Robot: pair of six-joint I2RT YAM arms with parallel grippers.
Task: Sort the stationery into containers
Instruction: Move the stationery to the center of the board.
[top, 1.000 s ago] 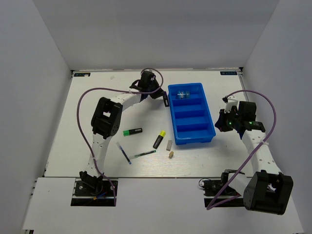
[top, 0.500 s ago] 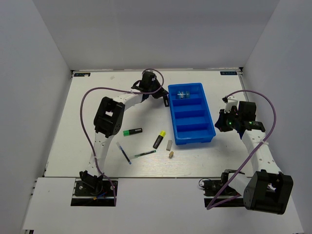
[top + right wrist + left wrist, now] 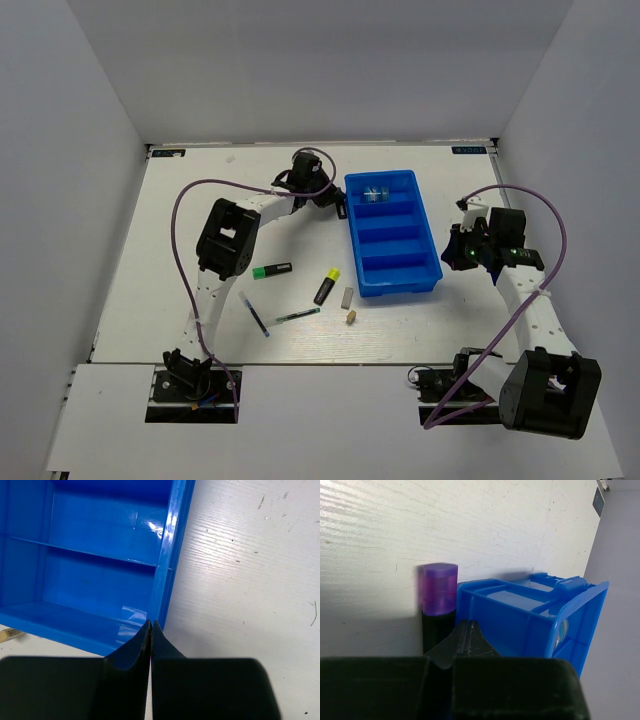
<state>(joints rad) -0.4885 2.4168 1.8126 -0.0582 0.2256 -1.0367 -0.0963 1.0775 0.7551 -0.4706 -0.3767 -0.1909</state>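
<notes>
The left gripper (image 3: 467,630) had its fingers pressed together with nothing between them. They sat just beside the black barrel of a purple-capped highlighter (image 3: 437,597), which lay on the table (image 3: 420,520) hard by the outer corner of the blue tray (image 3: 495,620); whether the two touched could not be told. The step in hand looked to be getting that highlighter into a compartment. To do it well, the fingers would need to part and straddle the barrel across its width, well behind the cap. The lift would then have to clear the rim before swinging over a divider, since the tray's thin wall left little room on that side. The right gripper (image 3: 151,627), also shut and empty, hovered above the table by the tray's opposite outer wall and might steady the light tray against sliding. The tray was glossy moulded plastic, rectangular with thin straight dividers, and what looked like a pair of clear tape rolls lay in its far compartment. The table was matt white with a fine grain. Loose on it, well apart from the tray's left wall, lay a green-ended highlighter (image 3: 272,269), a yellow-ended highlighter (image 3: 327,286), a small grey eraser (image 3: 347,296), a tiny tan piece (image 3: 351,317) and two thin pens (image 3: 298,316).
</notes>
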